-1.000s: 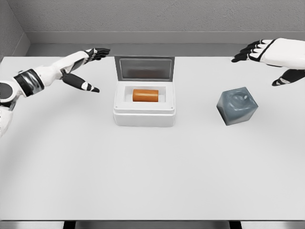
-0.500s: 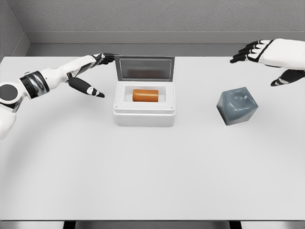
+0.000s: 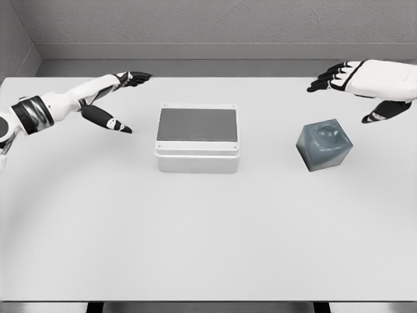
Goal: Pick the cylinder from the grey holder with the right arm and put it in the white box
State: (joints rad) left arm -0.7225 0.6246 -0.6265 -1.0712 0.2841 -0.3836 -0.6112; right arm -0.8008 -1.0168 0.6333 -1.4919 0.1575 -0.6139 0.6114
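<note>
Our right hand [image 3: 357,83] hovers above the table [image 3: 208,235], beyond and to the right of the white box [image 3: 197,149], with its dark fingers [image 3: 324,82] spread and the thumb [image 3: 378,115] hanging apart, gripping nothing. We see the grey holder [image 3: 324,145] standing to the right of the white box, well apart from it, resting flat and turned at an angle, with a shallow round hollow in its upper face; the right hand sits above and just behind it without touching. We find the white box near the middle of the table with its grey lid [image 3: 197,124] lying flat and closed on top, so we cannot see the cylinder; whether it lies inside cannot be told from this view. Our left hand [image 3: 111,98] reaches in to the left of the white box, near its rear left corner but apart from it, fingers stretched out and thumb angled down, holding nothing.
</note>
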